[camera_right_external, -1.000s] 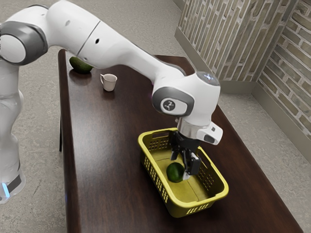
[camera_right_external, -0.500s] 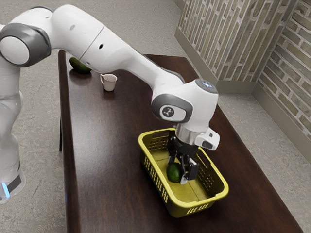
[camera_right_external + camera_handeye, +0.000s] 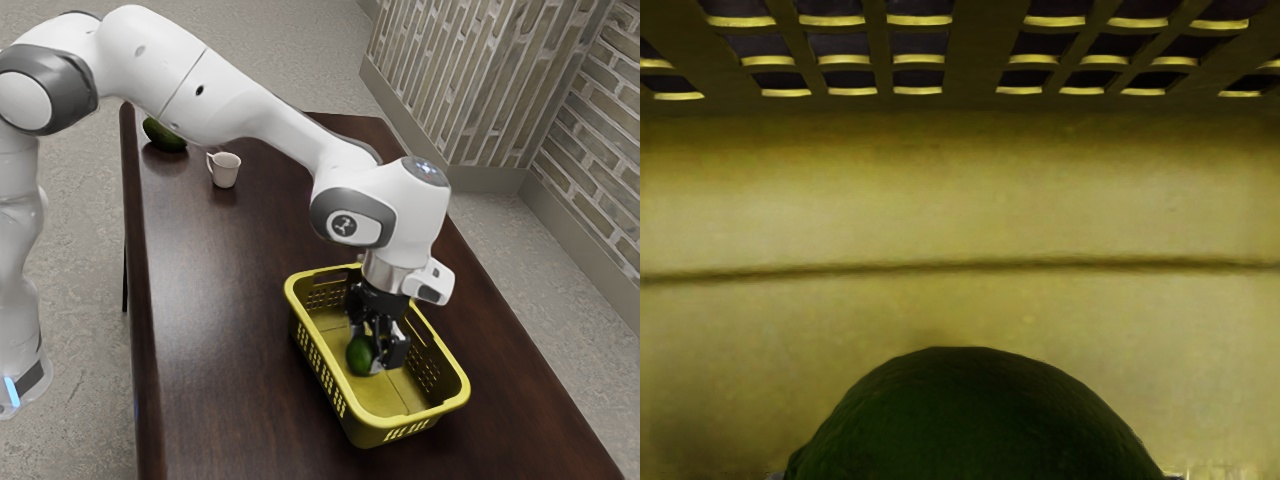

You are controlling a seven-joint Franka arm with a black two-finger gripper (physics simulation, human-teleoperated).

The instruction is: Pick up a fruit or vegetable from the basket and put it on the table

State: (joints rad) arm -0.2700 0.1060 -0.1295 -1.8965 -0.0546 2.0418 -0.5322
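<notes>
Yellow plastic walls of the basket surround my gripper, which reaches down inside it with the avocado between its fingers. Compared with a moment ago, the avocado has turned and looks narrower from the exterior view, while my hand sits slightly higher over the basket. I take that as the fingers having drawn in: they appear pinched on the avocado from two sides. The task's fruit is still inside the basket, low and near its floor; whether it has quite left that floor I cannot tell.

For the task, this looks like the turn from grasping to lifting. Next calls for a straight rise until the avocado clears the basket's rim, then a move to the bare table beside the basket. The smooth, rounded skin could slip if the pinch is off-centre, and the rim could catch it. The mug and another dark green fruit stand well apart from the basket.
</notes>
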